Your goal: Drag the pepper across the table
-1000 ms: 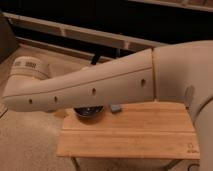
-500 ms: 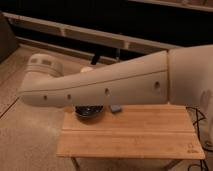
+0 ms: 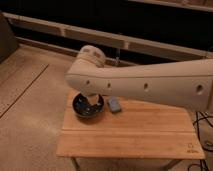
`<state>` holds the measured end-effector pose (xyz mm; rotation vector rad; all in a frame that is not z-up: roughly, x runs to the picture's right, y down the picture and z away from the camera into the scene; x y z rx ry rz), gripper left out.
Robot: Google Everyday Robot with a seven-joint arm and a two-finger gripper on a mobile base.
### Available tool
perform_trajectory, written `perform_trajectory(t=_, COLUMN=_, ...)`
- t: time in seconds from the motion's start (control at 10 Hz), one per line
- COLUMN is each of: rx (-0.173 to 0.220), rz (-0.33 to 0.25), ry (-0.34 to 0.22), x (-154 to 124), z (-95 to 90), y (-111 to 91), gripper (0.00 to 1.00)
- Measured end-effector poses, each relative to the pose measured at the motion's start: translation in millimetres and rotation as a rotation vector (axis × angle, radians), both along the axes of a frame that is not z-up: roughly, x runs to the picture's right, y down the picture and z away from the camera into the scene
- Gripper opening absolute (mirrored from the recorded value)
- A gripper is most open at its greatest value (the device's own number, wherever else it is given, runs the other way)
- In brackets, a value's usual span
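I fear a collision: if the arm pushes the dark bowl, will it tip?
Wide and low, the bowl probably slides rather than tips. Near the table corner, it might fall off. The gripper hangs over it.

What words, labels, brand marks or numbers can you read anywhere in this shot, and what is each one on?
Printed mark on the table, at its front corner on the picture's right: too small to read.
Arm, dark bowl, blue-grey block: no text visible.
Gripper, down at the dark bowl: no text visible.
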<state>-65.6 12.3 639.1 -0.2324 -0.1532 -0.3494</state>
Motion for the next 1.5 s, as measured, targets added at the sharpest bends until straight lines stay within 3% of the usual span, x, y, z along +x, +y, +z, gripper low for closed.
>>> perform_trajectory(t=0.3, rx=-0.001, rz=0.0, ry=0.001, x=-0.7, z=0.8, y=0.4, gripper=0.65)
perform_trajectory(t=0.5, rx=-0.006, rz=0.013, ry=0.021, x=7.4, z=13.8, y=-6.1, gripper=0.65)
perform_trajectory(t=0.6, rx=-0.011, rz=0.038, ry=0.061, x=35.8, z=37.6, y=-18.8, gripper=0.65)
perform_trajectory(t=0.7, rx=-0.011, rz=0.052, ry=0.067, x=48.1, z=48.5, y=-26.0, gripper=0.65)
perform_trajectory(t=0.9, rx=0.018, rz=0.079, ry=0.038, x=72.8, z=74.9, y=-56.2, gripper=0.65)
perform_trajectory(t=1.1, rx=0.04, rz=0.1, ry=-0.003, x=84.5, z=88.7, y=-73.4, gripper=0.65)
perform_trajectory(t=1.3, rx=0.02, rz=0.135, ry=-0.027, x=106.7, z=114.1, y=-72.5, gripper=0.65)
perform_trajectory(t=1.5, rx=-0.027, rz=0.153, ry=-0.026, x=129.1, z=145.5, y=-58.2, gripper=0.65)
